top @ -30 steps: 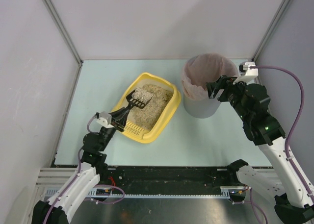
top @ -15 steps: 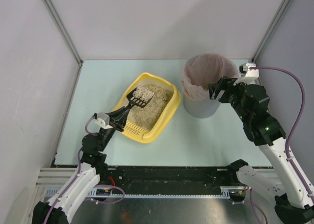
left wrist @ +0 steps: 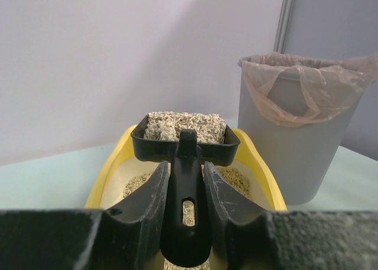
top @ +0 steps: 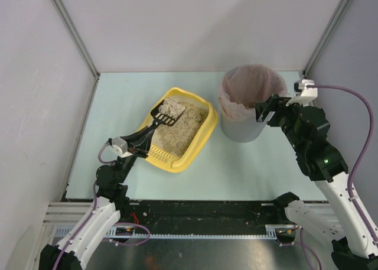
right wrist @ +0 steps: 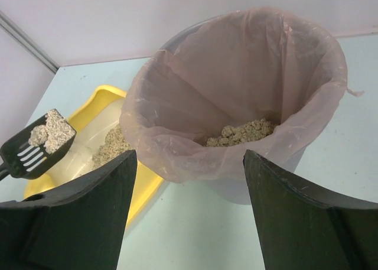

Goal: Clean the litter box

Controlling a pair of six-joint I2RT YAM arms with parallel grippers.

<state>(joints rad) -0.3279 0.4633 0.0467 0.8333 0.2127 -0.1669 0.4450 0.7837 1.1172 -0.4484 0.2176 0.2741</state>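
Observation:
The yellow litter box (top: 173, 165) with beige litter sits mid-table, also in the left wrist view (left wrist: 261, 176) and the right wrist view (right wrist: 107, 96). My left gripper (top: 143, 140) is shut on the handle of a black slotted scoop (top: 168, 113), seen close up in the left wrist view (left wrist: 186, 176). The scoop (left wrist: 184, 141) carries a heap of clumped litter and is held above the box's far half; it also shows in the right wrist view (right wrist: 36, 146). My right gripper (top: 264, 109) is open and empty beside the bin's right rim (right wrist: 189, 159).
A grey round bin (top: 238, 130) with a pinkish liner (right wrist: 236, 63) stands right of the box, with clumped litter inside. White walls enclose the table on three sides. The bin also shows in the left wrist view (left wrist: 295, 146).
The left gripper has raised the loaded scoop. The right gripper has drawn back slightly to the right of the bin.

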